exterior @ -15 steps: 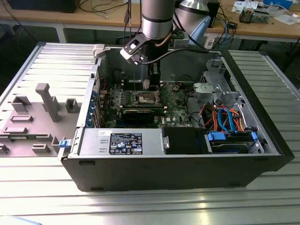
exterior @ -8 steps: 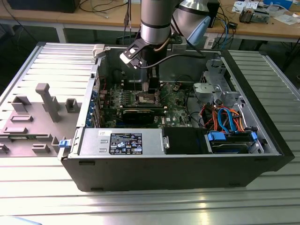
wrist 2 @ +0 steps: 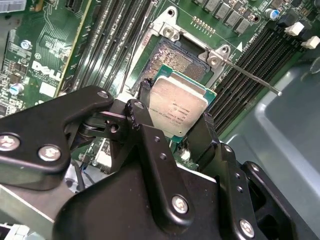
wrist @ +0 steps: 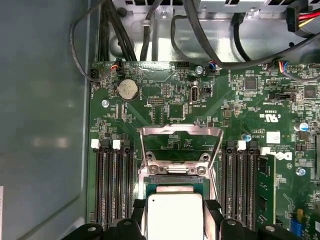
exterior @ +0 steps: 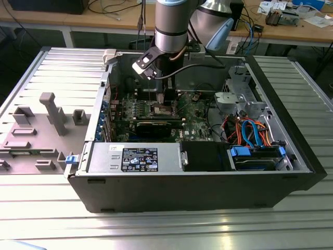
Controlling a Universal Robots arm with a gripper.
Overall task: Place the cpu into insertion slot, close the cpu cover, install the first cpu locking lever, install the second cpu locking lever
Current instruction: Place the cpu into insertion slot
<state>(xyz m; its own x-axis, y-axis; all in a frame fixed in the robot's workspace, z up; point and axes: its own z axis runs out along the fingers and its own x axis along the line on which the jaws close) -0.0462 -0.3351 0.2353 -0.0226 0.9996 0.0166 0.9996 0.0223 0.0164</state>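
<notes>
My gripper [wrist 2: 175, 107] is shut on the cpu [wrist 2: 177, 106], a silver-topped square chip held by two opposite edges between black fingers [wrist 2: 144, 90]. The cpu hangs just over the insertion slot [wrist 2: 181, 59], whose dark centre shows beyond the chip. In the first wrist view the cpu [wrist: 175, 214] covers the near part of the insertion slot [wrist: 175, 181]. The cpu cover [wrist: 180, 131] stands swung open behind the slot, with the board visible through its window. A thin locking lever [wrist 2: 250, 77] sticks out beside the slot. In the exterior view the gripper [exterior: 165, 100] reaches down into the computer case [exterior: 208, 179].
Long black memory slots [wrist: 112, 185] flank the slot on both sides. Cables [wrist: 150, 30] run along the board's far edge. The case also holds a power supply [exterior: 138, 158] and a drive cage with coloured cables [exterior: 250, 133]. Grey fixtures [exterior: 52, 112] stand on the table at the exterior view's left.
</notes>
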